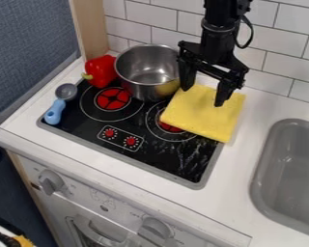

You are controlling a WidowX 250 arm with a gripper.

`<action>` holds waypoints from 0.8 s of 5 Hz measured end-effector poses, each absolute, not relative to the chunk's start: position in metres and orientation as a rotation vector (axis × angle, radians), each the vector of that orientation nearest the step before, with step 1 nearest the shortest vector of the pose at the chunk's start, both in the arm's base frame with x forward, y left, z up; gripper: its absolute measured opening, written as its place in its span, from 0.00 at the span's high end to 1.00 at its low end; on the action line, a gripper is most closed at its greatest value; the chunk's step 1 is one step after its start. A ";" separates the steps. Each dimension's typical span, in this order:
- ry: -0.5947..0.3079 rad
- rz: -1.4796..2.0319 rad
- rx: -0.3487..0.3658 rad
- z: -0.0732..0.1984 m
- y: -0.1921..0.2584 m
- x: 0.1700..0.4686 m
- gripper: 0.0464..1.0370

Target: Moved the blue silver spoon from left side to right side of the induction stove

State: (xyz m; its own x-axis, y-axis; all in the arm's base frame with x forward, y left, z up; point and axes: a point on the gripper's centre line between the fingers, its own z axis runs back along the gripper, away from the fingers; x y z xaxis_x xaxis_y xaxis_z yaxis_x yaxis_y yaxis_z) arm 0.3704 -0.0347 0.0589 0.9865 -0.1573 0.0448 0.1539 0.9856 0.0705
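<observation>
The white tiled wall (pixel 163 19) rises behind the black induction stove, which is the landmark for every place here. The white surface (pixel 241 169) surrounds the stove (pixel 86 128), and below the stove's front edge is a pale toy oven front (pixel 112 207) with two grey knobs. To the right of the stove, as the camera sees it, a grey sink basin (pixel 292 166) is set into the surface. The black robot arm (pixel 218 29) comes down from above, over the back of the stove.

A folded yellow cloth (pixel 205 113) lies across the stove's back right part, hanging over its right edge onto the surface and covering some of the right burner (pixel 169 127). A shiny metal pot (pixel 134 79) stands at the back of the stove, upright and open, behind the two burners. The black gripper (pixel 203 97) points down over the stove's back right part, above the cloth; it is released, its two fingers spread well apart, with nothing held. Whether its tips touch the cloth, I cannot tell.

The blue and silver spoon (pixel 54 111) lies along the stove's left edge, its light blue handle toward the front left corner and its silver bowl toward the back. A glossy red bell pepper (pixel 102 71) sits at the stove's back left corner, beside the pot, its green stem turned toward the left.
</observation>
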 end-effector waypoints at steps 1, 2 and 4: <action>-0.019 -0.159 0.064 0.046 -0.035 0.367 0.04; 0.012 -0.127 0.046 0.043 -0.015 0.342 0.04; -0.149 -0.043 0.036 0.090 0.080 0.300 0.04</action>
